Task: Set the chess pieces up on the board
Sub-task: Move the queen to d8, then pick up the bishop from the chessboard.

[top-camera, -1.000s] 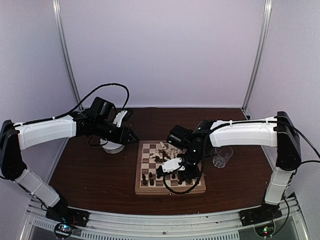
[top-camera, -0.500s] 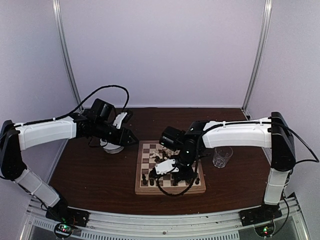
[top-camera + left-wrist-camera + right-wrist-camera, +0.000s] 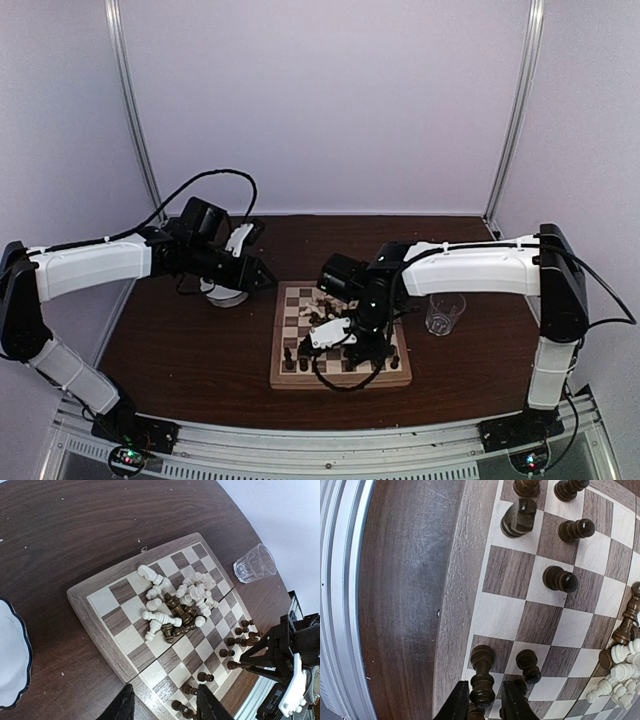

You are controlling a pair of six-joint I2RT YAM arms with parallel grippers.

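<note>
The board (image 3: 282,378) lies mid-table. A heap of cream and dark chess pieces (image 3: 326,300) lies toppled on its far half, also in the left wrist view (image 3: 175,607). Several dark pieces (image 3: 298,357) stand along its near rows. My right gripper (image 3: 352,356) is low over the near edge row, shut on a dark piece (image 3: 482,685) that is upright with its base on an edge square. It also shows in the right wrist view (image 3: 485,700). My left gripper (image 3: 262,276) is open and empty, hovering over the board's left border (image 3: 82,610); its own view shows it too (image 3: 165,705).
A clear glass (image 3: 443,312) stands right of the board, also in the left wrist view (image 3: 255,564). A white scalloped bowl (image 3: 228,294) sits left of the board under the left arm. The right arm's cable droops over the middle of the board's near edge.
My right gripper has swung left along the board's near side, then nearly stopped. The left arm has barely moved.
</note>
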